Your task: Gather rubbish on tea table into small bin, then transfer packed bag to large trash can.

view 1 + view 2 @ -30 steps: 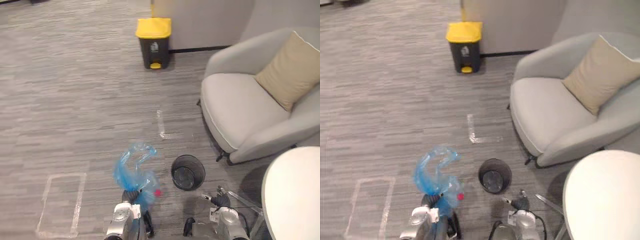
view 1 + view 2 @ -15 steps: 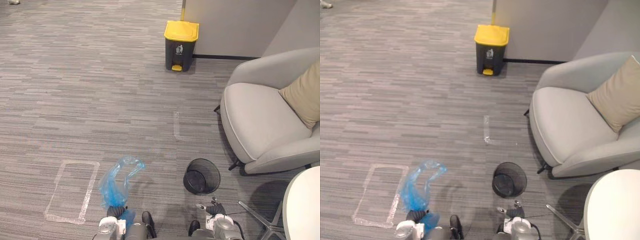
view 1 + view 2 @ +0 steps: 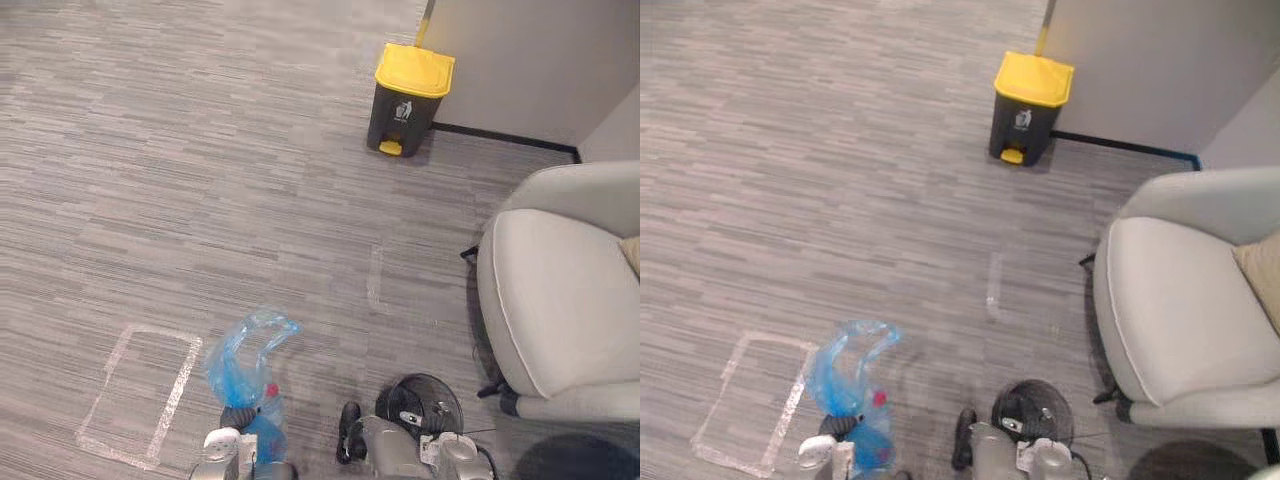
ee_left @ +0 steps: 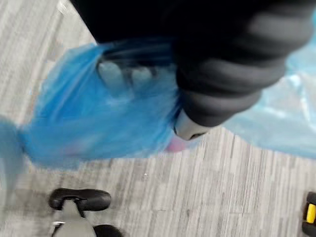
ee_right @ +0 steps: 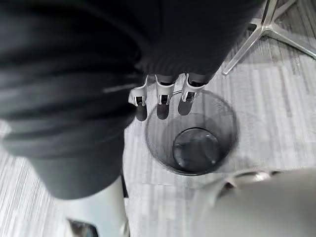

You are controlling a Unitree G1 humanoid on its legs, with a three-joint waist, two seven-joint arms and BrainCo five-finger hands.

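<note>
As my left hand clamps shut on the blue bag, low and left of centre in the head view, something red shows inside the bag. The yellow-lidded can stands well apart, upper right. My right hand hangs loose-fingered over the empty bin. If the bag swings or drags, the thin plastic could slip or tear and spill.

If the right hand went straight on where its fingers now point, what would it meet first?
Probably the small black mesh bin, straight ahead of the right hand; depth is unclear.
</note>
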